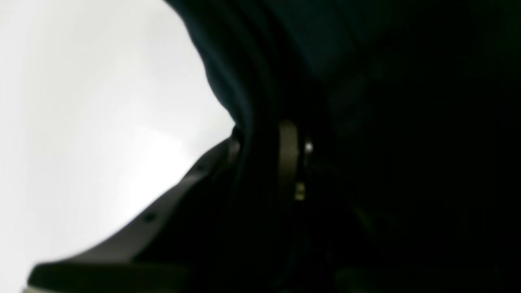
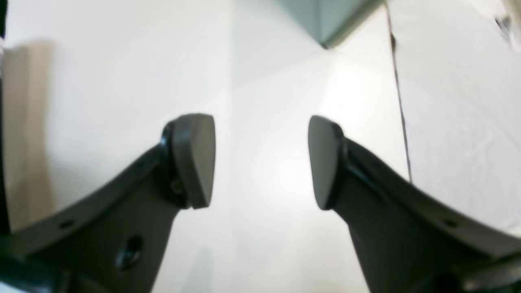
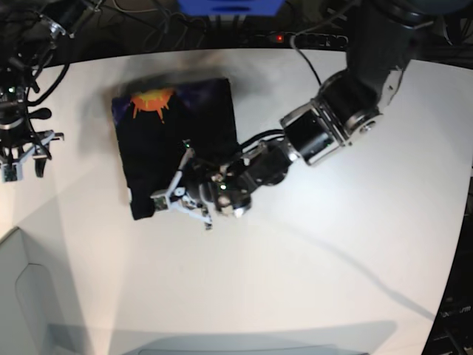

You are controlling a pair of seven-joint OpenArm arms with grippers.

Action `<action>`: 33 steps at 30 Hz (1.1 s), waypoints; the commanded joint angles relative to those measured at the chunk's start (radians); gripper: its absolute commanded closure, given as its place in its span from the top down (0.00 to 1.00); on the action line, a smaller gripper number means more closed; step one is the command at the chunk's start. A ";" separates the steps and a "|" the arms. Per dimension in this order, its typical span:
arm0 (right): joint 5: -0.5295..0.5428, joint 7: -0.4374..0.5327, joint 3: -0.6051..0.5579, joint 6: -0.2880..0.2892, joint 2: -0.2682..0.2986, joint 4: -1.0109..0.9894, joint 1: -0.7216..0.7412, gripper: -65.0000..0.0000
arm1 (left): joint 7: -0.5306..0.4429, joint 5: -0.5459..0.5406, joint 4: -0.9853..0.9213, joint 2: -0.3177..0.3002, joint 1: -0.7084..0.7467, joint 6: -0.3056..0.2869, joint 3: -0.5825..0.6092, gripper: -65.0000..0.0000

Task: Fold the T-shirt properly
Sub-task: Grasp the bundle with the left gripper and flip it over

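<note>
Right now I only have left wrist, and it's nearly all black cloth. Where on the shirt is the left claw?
Observer: In the base view, the left claw sits at the lower edge of the T-shirt. The shirt lies as a folded rectangle on the table.
Operator: Print side up?
Observer: Yes. The orange sunburst shows at the top left corner of the shirt in that view.
Operator: Right claw in the way?
Observer: No. The right claw is open, empty and off the cloth, over bare table at the base view's left edge.
</note>
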 commanded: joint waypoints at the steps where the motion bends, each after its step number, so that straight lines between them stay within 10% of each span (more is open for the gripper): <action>1: 0.017 0.021 0.019 0.003 0.004 0.027 -0.005 0.56 | 0.001 0.032 -0.010 0.031 -0.016 -0.033 0.000 0.00; 7: 0.017 0.022 0.044 0.003 -0.013 0.040 -0.045 0.56 | -0.091 0.255 -0.068 0.117 0.000 -0.108 0.001 0.04; 16: 0.017 0.019 0.042 0.003 -0.027 0.040 -0.050 0.56 | -0.091 0.281 -0.061 0.109 0.005 -0.107 -0.033 0.35; 33: 0.021 0.025 -0.105 0.003 -0.166 0.188 -0.048 0.48 | -0.090 0.284 0.200 0.065 -0.015 -0.107 -0.235 0.35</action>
